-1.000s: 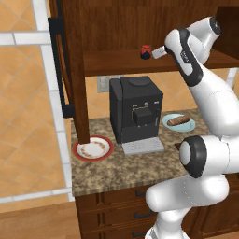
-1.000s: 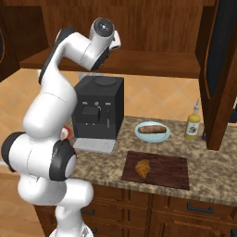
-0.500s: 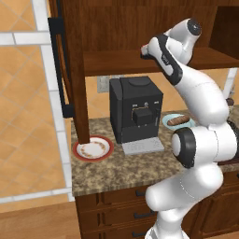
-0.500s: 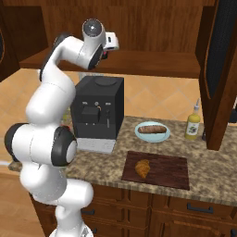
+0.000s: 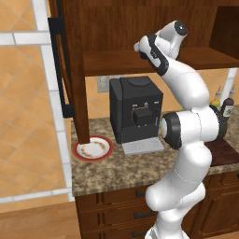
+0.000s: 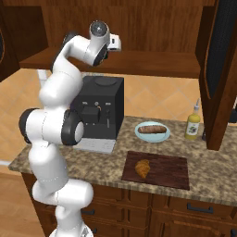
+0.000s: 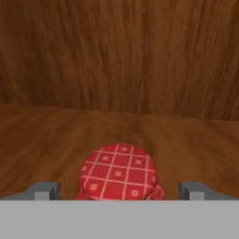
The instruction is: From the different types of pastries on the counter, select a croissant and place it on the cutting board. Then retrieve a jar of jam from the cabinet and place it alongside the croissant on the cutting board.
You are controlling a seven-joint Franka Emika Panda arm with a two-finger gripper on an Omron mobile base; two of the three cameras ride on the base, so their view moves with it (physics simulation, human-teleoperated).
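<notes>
Mid-task reach into the cabinet (image 5: 74, 70). In the hand view, the jar of jam (image 7: 120, 172), its red checked lid uppermost, sat at lower centre on the shelf, between the two fingertips (image 7: 44, 190) of the gripper (image 7: 119, 192). The fingers stood wide apart on either side of the lid and gripped nothing. Compared with a second earlier, the arm had swung from the right of the left base view toward its upper centre, bringing the hand to the shelf and the jar. In the right base view, the croissant (image 6: 142, 168) lay on the cutting board (image 6: 171, 172) at lower centre, while the log-shaped pastry (image 6: 152, 129) remained on its plate (image 6: 139, 134). The croissant step appeared complete; grasping the jar appeared to be next.
</notes>
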